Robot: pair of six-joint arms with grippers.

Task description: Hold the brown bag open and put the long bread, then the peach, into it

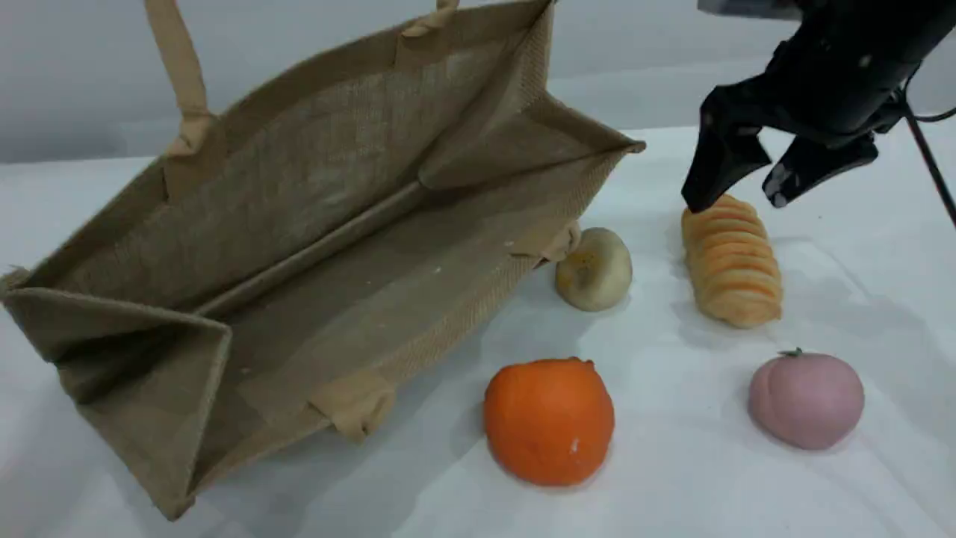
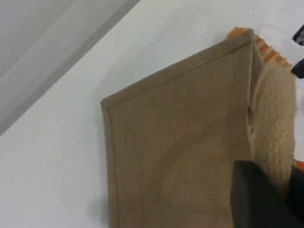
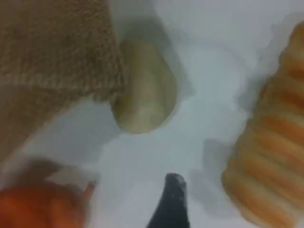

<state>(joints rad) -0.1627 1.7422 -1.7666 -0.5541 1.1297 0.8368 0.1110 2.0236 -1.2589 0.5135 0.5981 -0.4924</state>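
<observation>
The brown bag (image 1: 321,224) lies on its side with its mouth wide open toward me. Its upper handle (image 1: 179,75) is pulled taut upward out of the scene view. My left gripper is outside that view; its wrist view shows two dark fingertips gripping the bag's handle, shut. The long bread (image 1: 732,261) lies right of the bag. My right gripper (image 1: 738,196) hangs open over the bread's far end, one finger at its tip. In the right wrist view the long bread (image 3: 266,156) lies right of the fingertip (image 3: 171,202). The peach (image 1: 806,400) sits at front right.
A pale round bun (image 1: 595,269) rests against the bag's lower rim, between the bag and the bread. A bright orange fruit (image 1: 549,420) sits in front of the bag's mouth. The white table (image 1: 709,493) runs on to the right and front.
</observation>
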